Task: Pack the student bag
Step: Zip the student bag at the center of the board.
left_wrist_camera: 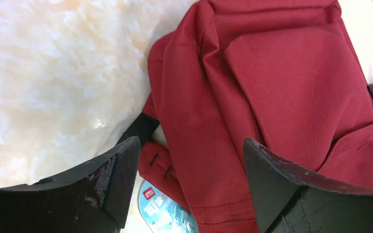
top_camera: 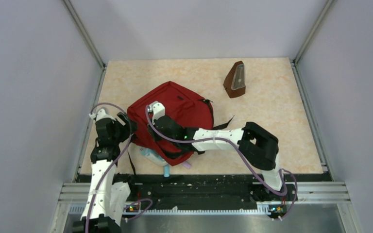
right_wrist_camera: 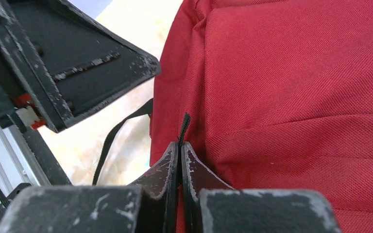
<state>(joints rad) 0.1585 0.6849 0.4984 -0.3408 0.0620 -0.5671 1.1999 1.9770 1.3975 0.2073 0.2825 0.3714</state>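
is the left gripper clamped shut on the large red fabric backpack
No, the left gripper has its fingers wide apart over the large red fabric backpack, with nothing pinched between them.

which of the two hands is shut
The right hand: it pinches a black pull tab on the student bag. The left hand hangs open over the bag.

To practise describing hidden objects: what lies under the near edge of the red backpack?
A light blue packaged item pokes out from beneath the red backpack. How far it runs underneath, and whether anything else lies there, cannot be seen, because the fabric covers it.
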